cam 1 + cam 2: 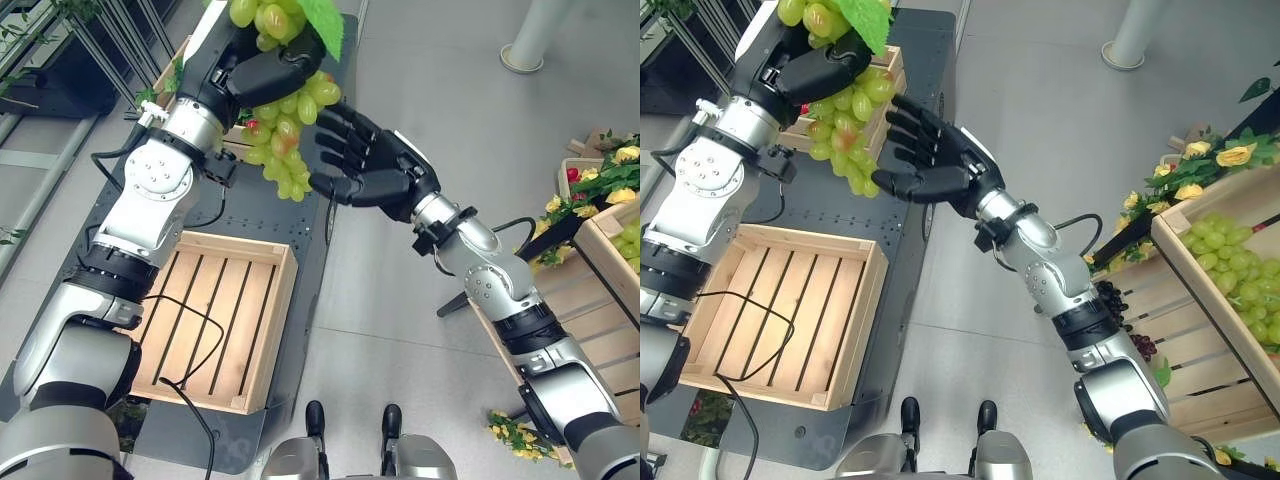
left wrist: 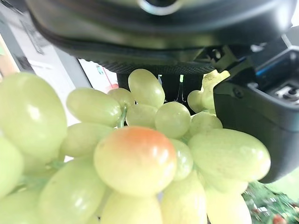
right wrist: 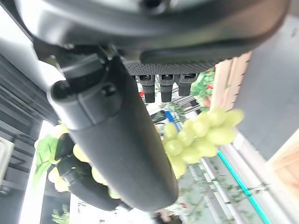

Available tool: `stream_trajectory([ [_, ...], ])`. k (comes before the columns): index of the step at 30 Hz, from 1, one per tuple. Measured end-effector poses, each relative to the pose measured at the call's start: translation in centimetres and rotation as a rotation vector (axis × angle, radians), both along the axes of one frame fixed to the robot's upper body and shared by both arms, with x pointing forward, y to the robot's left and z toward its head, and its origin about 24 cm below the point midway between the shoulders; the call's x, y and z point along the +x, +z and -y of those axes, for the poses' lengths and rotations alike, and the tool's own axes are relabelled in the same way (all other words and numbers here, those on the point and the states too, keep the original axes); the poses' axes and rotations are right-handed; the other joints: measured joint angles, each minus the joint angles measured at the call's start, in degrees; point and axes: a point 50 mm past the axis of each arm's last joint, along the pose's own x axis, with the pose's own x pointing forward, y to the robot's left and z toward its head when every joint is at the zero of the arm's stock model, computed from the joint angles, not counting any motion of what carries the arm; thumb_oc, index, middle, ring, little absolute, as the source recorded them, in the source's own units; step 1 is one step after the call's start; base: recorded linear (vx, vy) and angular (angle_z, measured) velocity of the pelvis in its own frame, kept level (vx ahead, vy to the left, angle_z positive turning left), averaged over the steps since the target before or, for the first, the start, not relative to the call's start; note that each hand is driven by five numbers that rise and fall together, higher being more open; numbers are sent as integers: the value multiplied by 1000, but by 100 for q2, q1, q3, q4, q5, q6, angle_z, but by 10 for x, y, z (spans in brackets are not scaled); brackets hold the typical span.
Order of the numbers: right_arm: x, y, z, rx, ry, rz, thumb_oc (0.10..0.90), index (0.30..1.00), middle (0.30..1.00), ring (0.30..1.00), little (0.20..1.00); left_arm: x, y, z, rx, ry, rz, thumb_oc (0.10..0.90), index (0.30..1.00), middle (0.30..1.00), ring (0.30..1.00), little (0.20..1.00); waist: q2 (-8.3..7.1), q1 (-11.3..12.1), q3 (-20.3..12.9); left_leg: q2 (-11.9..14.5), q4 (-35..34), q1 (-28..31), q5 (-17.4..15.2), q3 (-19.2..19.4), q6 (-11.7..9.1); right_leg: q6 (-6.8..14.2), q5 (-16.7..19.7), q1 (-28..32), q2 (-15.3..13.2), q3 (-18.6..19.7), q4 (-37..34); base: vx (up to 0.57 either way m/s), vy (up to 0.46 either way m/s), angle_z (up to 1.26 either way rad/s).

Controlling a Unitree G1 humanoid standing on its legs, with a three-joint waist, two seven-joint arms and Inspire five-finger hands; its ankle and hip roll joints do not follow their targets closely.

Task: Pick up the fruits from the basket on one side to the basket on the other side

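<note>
My left hand point(image 2: 159, 28) spans the 12 o'clock edge as a dark bulk, with my thumb point(image 2: 261, 116) projecting down at 3 o'clock. The bunch of green grapes point(image 2: 140, 154) hangs directly against my palm and occupies the centre through 6 and 9 o'clock. One grape point(image 2: 135, 158) at centre carries an orange-red blush. My thumb presses against the grapes at 3 to 4 o'clock. A short green stem point(image 2: 122, 116) runs between the upper grapes.
</note>
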Motion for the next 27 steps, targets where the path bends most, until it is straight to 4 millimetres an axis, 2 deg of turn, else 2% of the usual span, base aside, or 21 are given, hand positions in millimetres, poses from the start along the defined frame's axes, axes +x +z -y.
stream_trajectory([
  [6, 0, 4, -6, 87, 7, -58, 800, 900, 900, 900, 900, 3, -1, 18, 76, -43, -7, 400, 300, 300, 300, 300, 0, -18, 0, 6, -2, 14, 0, 63, 0, 4, 27, -12, 1, 32, 0, 0, -6, -3],
  [16, -1, 0, -14, 145, 37, -136, 800, 900, 900, 900, 900, 7, 1, 21, 113, -49, 6, 400, 300, 300, 300, 300, 1, -169, 0, 25, -3, 45, 0, 136, 0, -4, 79, -28, 18, 138, 0, 3, -2, -5],
  [23, 3, -4, -24, 201, 70, -232, 800, 900, 900, 900, 900, 5, -5, 43, 90, -184, 9, 400, 300, 300, 300, 300, 1, -194, 0, 31, -3, 67, 0, 206, 0, -4, 90, -37, 22, 183, 0, 13, 6, -4],
  [27, 7, -4, -23, 210, 57, -253, 800, 900, 900, 900, 900, 5, -8, 51, 62, -243, -12, 400, 300, 300, 300, 300, 1, -220, 0, 32, -7, 72, 0, 215, 0, -4, 94, -38, 23, 188, 0, 3, 1, -1],
])
